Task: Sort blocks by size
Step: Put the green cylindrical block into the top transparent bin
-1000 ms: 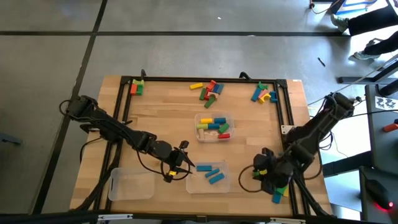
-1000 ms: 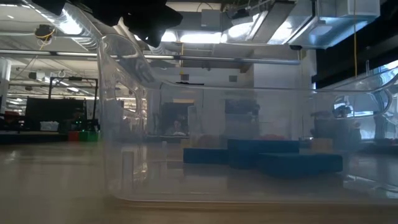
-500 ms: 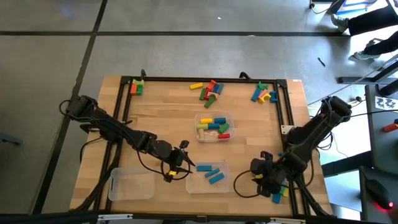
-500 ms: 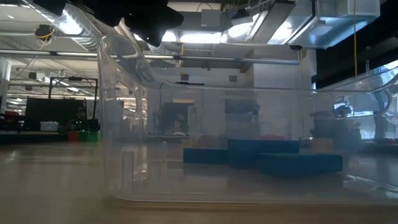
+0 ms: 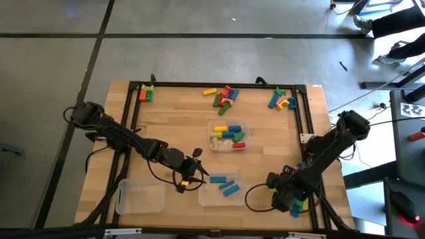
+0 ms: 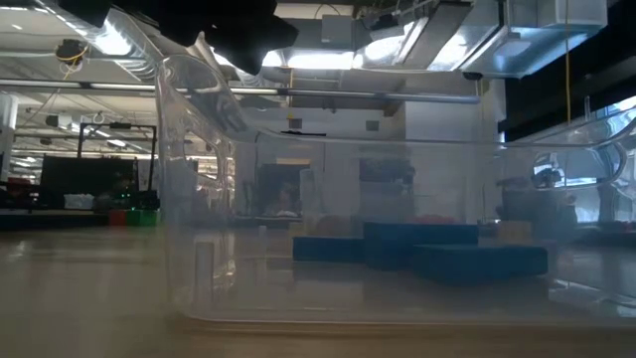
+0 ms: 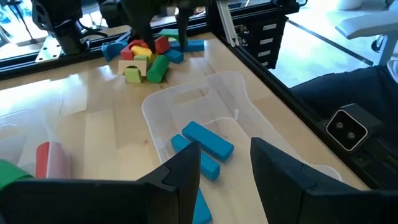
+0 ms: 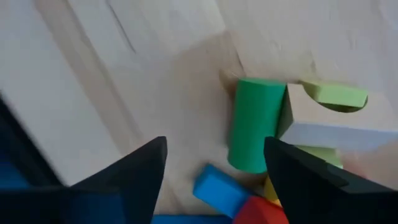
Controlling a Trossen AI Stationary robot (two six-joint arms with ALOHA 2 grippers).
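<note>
Three blue blocks (image 5: 223, 184) lie in a clear tray (image 5: 234, 197) near the table's front; they also show in the left wrist view (image 7: 207, 140) and the low view (image 6: 427, 249). My left gripper (image 5: 200, 178) is open and empty just left of that tray, its fingers (image 7: 180, 177) pointing at it. My right gripper (image 5: 279, 194) is open and empty over a small pile of blocks (image 5: 297, 208) at the near right corner. In its wrist view (image 8: 215, 147) a green cylinder (image 8: 254, 124), a tan arch block (image 8: 329, 127) and a blue block (image 8: 217, 190) lie on the wood.
A clear tray (image 5: 246, 124) with mixed blocks stands mid-table, and an empty clear tray (image 5: 141, 197) at the near left. Block piles lie along the far edge (image 5: 222, 96), (image 5: 281, 99), (image 5: 146, 93). A black frame (image 5: 307, 126) rims the table.
My right gripper has gone down, over the pile at the near right corner. My left arm has kept still.
</note>
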